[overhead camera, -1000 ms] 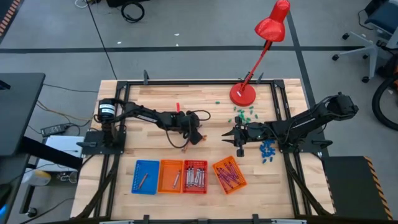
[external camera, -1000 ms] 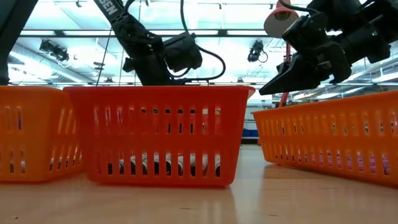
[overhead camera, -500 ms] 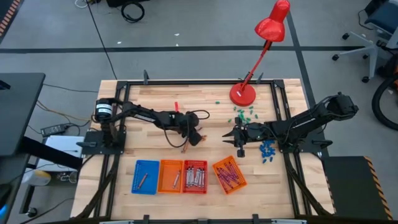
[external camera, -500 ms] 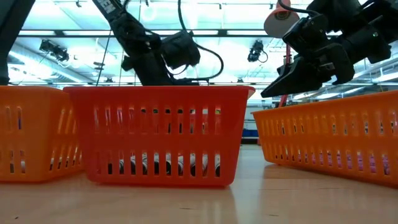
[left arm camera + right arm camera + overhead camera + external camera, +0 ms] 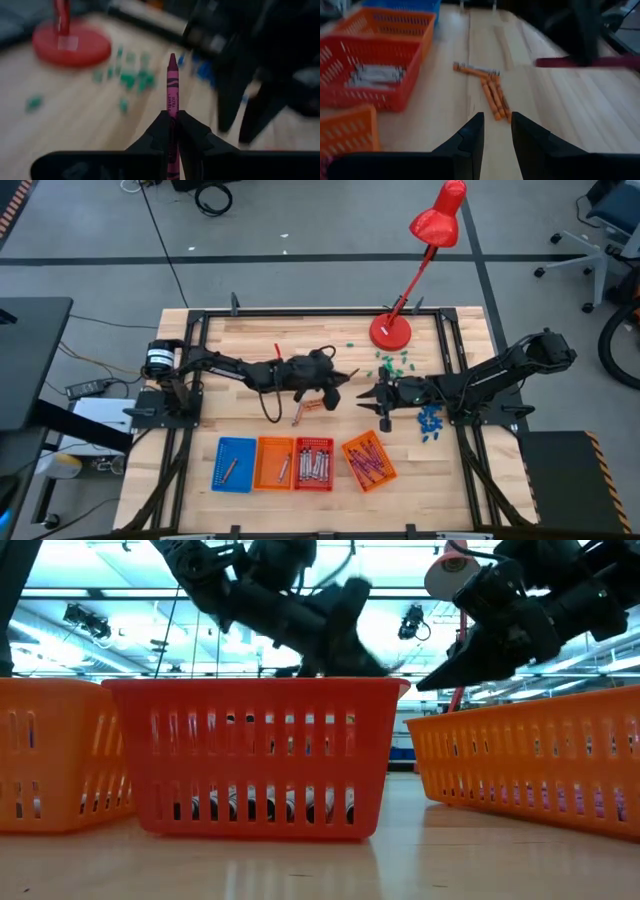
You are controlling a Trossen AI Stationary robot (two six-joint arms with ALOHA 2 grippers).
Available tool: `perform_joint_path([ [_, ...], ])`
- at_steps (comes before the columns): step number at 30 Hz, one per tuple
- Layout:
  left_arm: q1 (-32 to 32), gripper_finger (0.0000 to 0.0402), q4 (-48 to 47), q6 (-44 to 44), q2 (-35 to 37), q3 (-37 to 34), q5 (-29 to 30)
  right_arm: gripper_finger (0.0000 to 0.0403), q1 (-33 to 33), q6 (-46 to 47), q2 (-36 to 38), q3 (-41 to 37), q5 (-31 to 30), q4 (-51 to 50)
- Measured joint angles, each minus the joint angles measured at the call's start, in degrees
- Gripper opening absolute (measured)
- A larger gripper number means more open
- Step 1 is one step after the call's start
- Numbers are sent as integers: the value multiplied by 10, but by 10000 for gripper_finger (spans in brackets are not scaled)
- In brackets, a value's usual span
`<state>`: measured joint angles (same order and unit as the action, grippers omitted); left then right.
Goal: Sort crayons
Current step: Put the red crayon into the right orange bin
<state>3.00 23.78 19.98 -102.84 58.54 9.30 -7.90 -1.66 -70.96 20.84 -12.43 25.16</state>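
My left gripper (image 5: 172,115) hangs above mid-table (image 5: 337,380), shut on a magenta-purple crayon (image 5: 172,85) whose tip points toward the right arm. The same crayon shows as a blurred magenta stick (image 5: 590,62) in the right wrist view. A few orange crayons (image 5: 491,92) lie flat on the wood (image 5: 310,408), below and near-side of my left gripper. My right gripper (image 5: 497,119) waits open at mid-right (image 5: 383,402), with nothing between its fingers. My left gripper pinches the crayon's lower half (image 5: 172,106) between its two fingers (image 5: 159,126). The crayon lies along the fingers and sticks out well past their tips. It is lifted clear of the table, close to level, pointed tip forward.
Along the near edge stand a blue basket (image 5: 233,464), an orange basket (image 5: 274,463), a red basket (image 5: 313,463) with grey crayons and a tilted orange basket (image 5: 368,461). A red lamp's base (image 5: 390,332), green bits (image 5: 393,363) and blue bits (image 5: 430,422) lie at the right.
My left gripper has risen from the table and swung toward the right arm, tipping from pointing steeply down to nearly level. The orange crayons stay on the wood beneath it.
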Motion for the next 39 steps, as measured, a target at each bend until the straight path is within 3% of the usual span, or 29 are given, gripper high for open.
perform_joint_path([
  [7,-11,31,129,-88,0,1,1,119,0,16,0,0,-7,57],
  [15,-38,31,194,-162,0,1,1,159,2,49,0,0,-87,126],
  [21,-54,32,221,-193,0,1,1,162,2,45,0,0,-62,187],
  [28,-56,32,232,-198,1,1,0,162,2,32,0,1,13,232],
  [39,-56,32,232,-197,1,1,1,131,2,30,0,1,1,263],
])
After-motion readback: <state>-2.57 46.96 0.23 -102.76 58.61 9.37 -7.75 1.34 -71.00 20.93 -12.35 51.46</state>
